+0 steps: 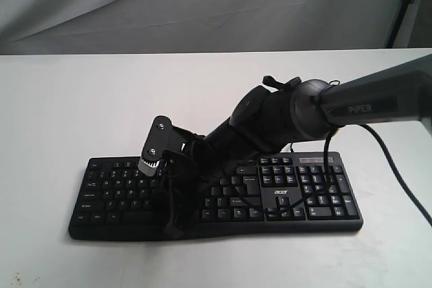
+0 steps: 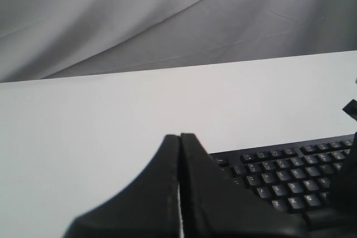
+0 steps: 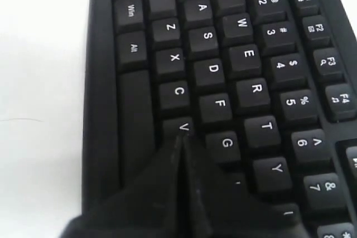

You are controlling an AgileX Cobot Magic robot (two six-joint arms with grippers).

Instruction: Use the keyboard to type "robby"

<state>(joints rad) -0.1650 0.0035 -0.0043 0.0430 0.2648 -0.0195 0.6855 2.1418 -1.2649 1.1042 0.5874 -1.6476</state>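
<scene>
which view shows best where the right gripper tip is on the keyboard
Right wrist view: the right gripper, shut, has its tips at the V key, with the legends readable. The exterior view shows only a dark shape over the keyboard's left half. The left wrist view misses the tip.

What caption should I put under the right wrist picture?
The shut right gripper points its tip at the V key on the black keyboard.

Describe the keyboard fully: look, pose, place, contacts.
The keyboard is a wide black full-size board, plastic by the look, with white legends, a number pad and a white acer logo. It lies flat on the white table, long side facing the camera. A thin black cable crosses its right part. The right hand, shut, points at the V key; contact unclear.
</scene>
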